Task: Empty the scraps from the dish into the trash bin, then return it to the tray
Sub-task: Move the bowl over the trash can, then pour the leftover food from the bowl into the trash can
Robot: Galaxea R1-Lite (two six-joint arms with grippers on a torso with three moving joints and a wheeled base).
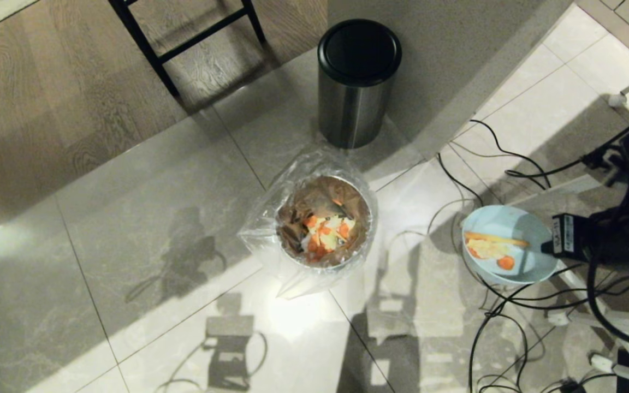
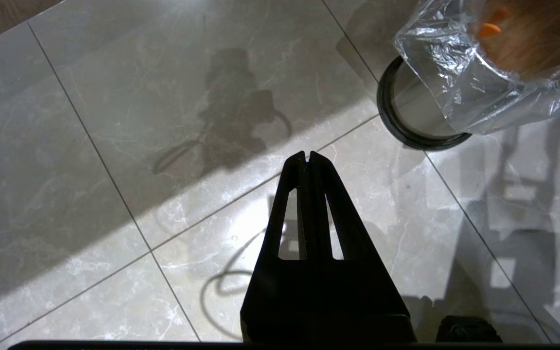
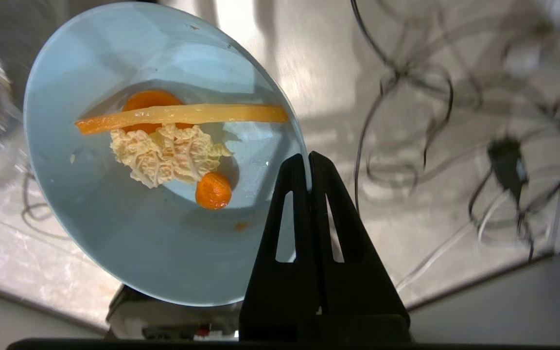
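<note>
Right now the right tool (image 3: pixel 309 158) is clamped on the rim of the dish (image 3: pixel 129 194), its two fingers pressed together with the pale-blue wall between them. It holds the bowl above the floor (image 1: pixel 129 245), well to the right of the trash bin (image 1: pixel 366 196), and the scraps (image 3: pixel 173 146) are not yet tipped out: a long orange-yellow strip, two carrot slices and a crinkled pale piece.

By my reading the carry to the bin is the step in hand. Next the bowl must travel leftward until its lower lip hangs over the bin's bagged mouth, then tilt further.

Open tiles lie between bowl and bin. Cables (image 1: pixel 489 305) trail beneath the bowl, and the lidded bin (image 1: pixel 358 82) stands just behind the target. The left tool (image 2: pixel 307 156), pinched shut and empty, hangs over tiles beside the bin's base. No tray is in view.
</note>
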